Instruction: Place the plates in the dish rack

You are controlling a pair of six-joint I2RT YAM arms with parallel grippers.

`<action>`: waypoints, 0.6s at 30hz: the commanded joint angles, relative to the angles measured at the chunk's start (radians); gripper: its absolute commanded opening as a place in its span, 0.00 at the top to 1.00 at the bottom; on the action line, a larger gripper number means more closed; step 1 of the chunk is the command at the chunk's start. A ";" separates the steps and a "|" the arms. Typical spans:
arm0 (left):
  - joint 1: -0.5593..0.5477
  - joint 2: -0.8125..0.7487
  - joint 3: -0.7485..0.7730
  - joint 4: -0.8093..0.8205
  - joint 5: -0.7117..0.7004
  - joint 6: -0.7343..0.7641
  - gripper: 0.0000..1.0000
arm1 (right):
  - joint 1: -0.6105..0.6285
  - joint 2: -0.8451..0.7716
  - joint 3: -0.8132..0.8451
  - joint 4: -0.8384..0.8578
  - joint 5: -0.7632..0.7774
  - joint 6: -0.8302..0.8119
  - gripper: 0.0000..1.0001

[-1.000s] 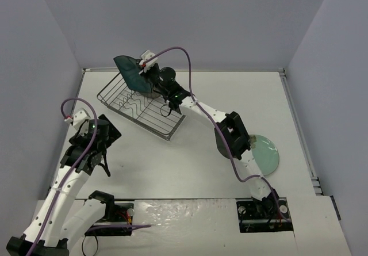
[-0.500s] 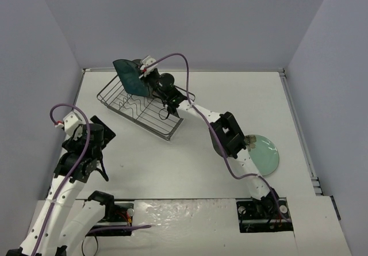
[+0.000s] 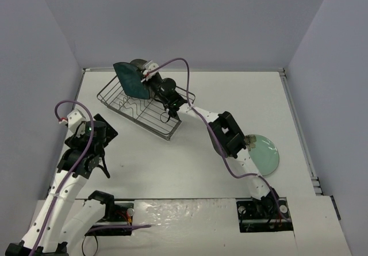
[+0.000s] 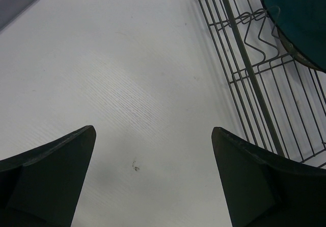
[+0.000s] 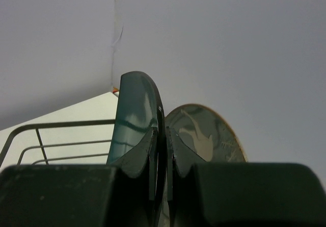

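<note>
Three plates are present on or above the white table (image 3: 172, 167). The round pale mint-green plate (image 3: 267, 155) lies flat near the table's right edge, well apart from the rack. In the top view its left rim is covered by the elbow of the right arm (image 3: 227, 135). A purple cable (image 3: 175, 59) is looped over that arm's wrist, above the rack's far side.

The rectangular dark wire dish rack (image 3: 146, 112) is set askew toward the far left corner of the table, with its wavy dividers exposed along most of its length. The round dark grey-brown plate with the pale deer motif (image 5: 204, 135) is stood upright at the rack's far end; the slot it occupies cannot be determined. The square dark teal plate (image 3: 129, 79) is held on edge just in front of it, over the rack's far left corner, with the two faces close together. Whether its lower edge touches the wires cannot be determined.

The right arm is stretched across the table to the rack, and the right gripper (image 5: 160, 130) is clamped narrowly on the rim of the teal plate. The left arm (image 3: 69, 175) is folded near the table's left edge. The left gripper (image 4: 153, 132) is spread wide over the table surface beside the rack, holding nothing.
</note>
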 commanded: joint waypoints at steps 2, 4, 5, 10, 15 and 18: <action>0.005 0.001 0.004 0.044 0.005 0.017 0.03 | -0.007 -0.096 -0.010 0.278 0.040 -0.013 1.00; 0.005 0.002 0.003 0.045 0.009 0.017 0.03 | -0.001 -0.092 -0.019 0.290 0.047 -0.025 1.00; 0.005 0.002 0.001 0.044 0.011 0.017 0.03 | 0.001 -0.091 -0.024 0.299 0.052 -0.030 1.00; 0.005 0.000 -0.004 0.044 0.013 0.017 0.03 | 0.007 -0.095 -0.081 0.367 0.075 -0.029 1.00; 0.005 0.001 -0.006 0.051 0.018 0.018 0.03 | 0.016 -0.112 -0.194 0.482 0.094 -0.025 1.00; 0.005 0.004 -0.007 0.052 0.021 0.022 0.03 | 0.016 -0.112 -0.228 0.545 0.100 -0.005 1.00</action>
